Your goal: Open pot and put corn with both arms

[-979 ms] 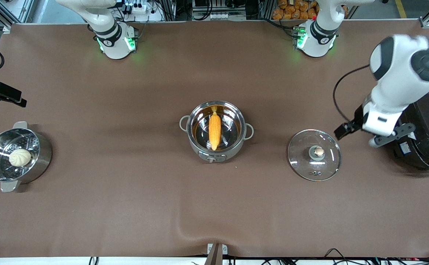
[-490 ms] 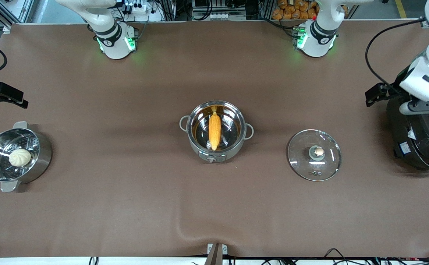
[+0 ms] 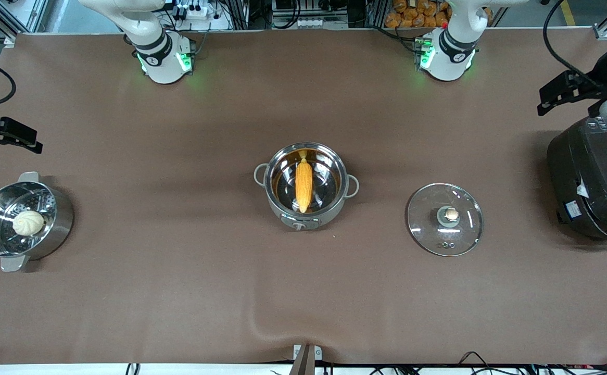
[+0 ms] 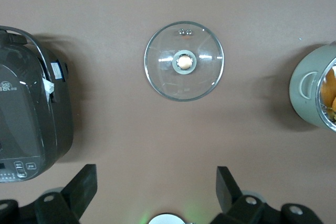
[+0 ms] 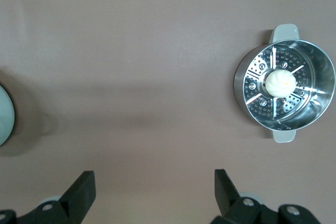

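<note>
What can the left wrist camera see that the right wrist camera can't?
Only the left wrist view shows the glass lid lying on the table, the black cooker and a bit of corn inside the pot. Only the right wrist view shows the steamer basket with the bun in it. Both show brown table and their own open gripper: left gripper, right gripper.

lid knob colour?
Coppery tan knob in a grey collar on the clear glass lid; left wrist view shows it best.
</note>
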Tool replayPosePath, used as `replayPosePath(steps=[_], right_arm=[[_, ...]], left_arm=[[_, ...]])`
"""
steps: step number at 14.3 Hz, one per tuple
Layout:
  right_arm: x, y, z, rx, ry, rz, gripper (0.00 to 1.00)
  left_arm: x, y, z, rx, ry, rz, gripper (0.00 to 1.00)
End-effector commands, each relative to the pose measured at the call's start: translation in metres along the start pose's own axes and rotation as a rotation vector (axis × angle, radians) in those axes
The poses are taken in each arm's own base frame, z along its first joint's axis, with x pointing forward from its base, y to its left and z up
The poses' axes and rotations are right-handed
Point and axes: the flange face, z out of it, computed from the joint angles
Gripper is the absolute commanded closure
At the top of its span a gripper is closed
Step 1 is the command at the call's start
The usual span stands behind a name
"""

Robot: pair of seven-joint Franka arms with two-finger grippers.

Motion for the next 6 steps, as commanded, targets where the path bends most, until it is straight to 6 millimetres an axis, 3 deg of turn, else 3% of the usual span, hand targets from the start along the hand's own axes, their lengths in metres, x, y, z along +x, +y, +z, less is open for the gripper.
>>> replayPosePath(steps=[1,6], right_arm=[[-0.0086,0.0002,-0.0026,-0.001,0.006,0.003,0.0],[-0.0092,0.0026,-0.0023,0.001,0.003,0.008,0.0]], left_arm=[[-0.0012,-0.0012,-0.0033,-0.024,-0.019,0.024,0.0],[-0.0012,-0.0002,-0.0019,-0.025,-0.022,0.027,0.0]])
